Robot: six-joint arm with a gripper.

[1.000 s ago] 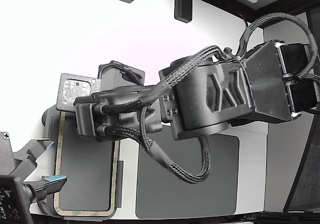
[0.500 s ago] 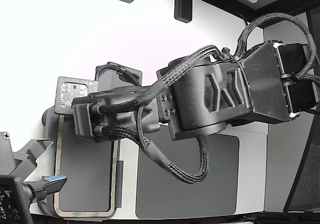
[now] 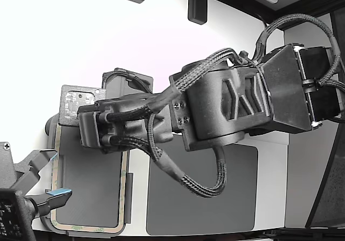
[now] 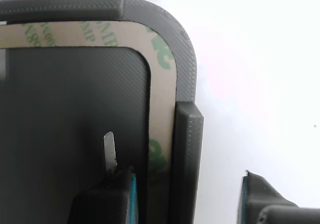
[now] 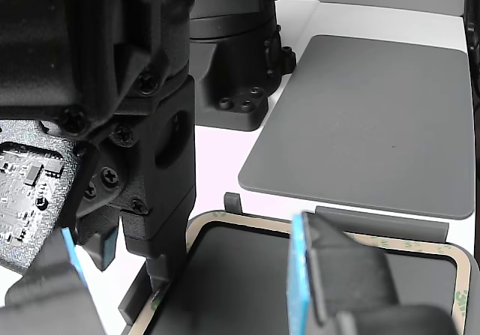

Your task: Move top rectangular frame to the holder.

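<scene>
Top rectangular frame [image 4: 162, 103]: beige-tan, greenish lettering, lying flat inside the holder [image 4: 186, 68], just within its raised grey rim. Gripper [image 4: 182, 196]: spread apart, straddling the holder's rim, one blue-padded finger [image 4: 131, 194] over the frame, the other outside the holder. Dark grey mat [image 3: 202, 190]: beside the holder, apart.

Dark grey mat [image 3: 202, 195] on white table [image 3: 137, 195], small circuit board [image 3: 80, 104], perhaps tilted
</scene>
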